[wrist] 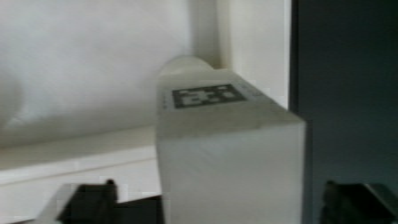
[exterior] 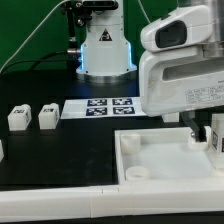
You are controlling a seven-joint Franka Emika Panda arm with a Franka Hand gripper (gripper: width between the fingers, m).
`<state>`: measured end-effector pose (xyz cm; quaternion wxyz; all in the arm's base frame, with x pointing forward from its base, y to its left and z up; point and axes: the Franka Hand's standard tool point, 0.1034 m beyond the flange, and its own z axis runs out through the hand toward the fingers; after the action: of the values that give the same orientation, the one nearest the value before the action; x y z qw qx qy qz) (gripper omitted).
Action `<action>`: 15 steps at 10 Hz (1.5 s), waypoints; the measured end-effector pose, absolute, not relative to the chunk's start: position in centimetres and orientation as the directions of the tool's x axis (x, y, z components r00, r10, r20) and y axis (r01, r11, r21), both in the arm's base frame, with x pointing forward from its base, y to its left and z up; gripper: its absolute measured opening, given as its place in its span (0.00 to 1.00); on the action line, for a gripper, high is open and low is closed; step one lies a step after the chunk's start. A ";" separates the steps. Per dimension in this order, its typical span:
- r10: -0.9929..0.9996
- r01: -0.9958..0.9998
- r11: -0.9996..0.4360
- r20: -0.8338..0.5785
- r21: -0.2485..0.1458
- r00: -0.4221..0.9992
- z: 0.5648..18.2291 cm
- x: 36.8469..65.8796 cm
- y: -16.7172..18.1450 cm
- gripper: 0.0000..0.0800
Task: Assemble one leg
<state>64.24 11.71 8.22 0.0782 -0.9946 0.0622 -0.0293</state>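
Note:
My gripper (wrist: 219,195) is closing on a leg (wrist: 228,150), a white stubby block with a square tag (wrist: 205,96) on its far end. The dark fingers (wrist: 93,200) sit on either side of it. Past the leg I see a white wall and corner of the tray-like part (wrist: 107,110). In the exterior view my gripper (exterior: 205,128) hangs at the right, with the leg (exterior: 214,136) at the right end of the white tray-like part (exterior: 160,165). Two more legs (exterior: 18,117) (exterior: 47,116) stand on the black table at the left.
The marker board (exterior: 100,106) lies on the table behind the tray-like part. A white cylindrical base with a blue glow (exterior: 105,52) stands at the back. Another white part (exterior: 2,148) pokes in at the left edge. The arm's white body (exterior: 185,70) fills the upper right.

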 end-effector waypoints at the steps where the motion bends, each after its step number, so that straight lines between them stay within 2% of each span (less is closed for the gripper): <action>1: -0.124 -0.115 -0.981 0.049 -0.159 0.991 8.2 64.2 11.7 0.52; 2: -0.185 -0.176 -0.971 0.039 -0.163 0.982 8.2 64.2 11.7 0.38; 6: -0.563 -0.560 -0.812 -0.033 -0.165 0.826 8.1 64.3 11.0 0.38; 8: -0.798 -0.802 -0.577 -0.103 -0.157 0.594 7.9 64.1 10.4 0.38; 10: -0.940 -0.951 -0.261 -0.182 -0.163 0.289 7.7 63.6 10.0 0.38; 12: -0.968 -0.989 -0.047 -0.236 -0.143 0.080 7.7 63.0 10.3 0.38; 13: -0.966 -0.992 0.055 -0.256 -0.112 -0.025 7.7 62.8 10.8 0.38; 15: -0.967 -0.992 0.050 -0.254 -0.113 -0.020 7.7 62.7 10.9 0.38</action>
<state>62.74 10.91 7.73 0.1321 -0.6874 0.7125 0.0481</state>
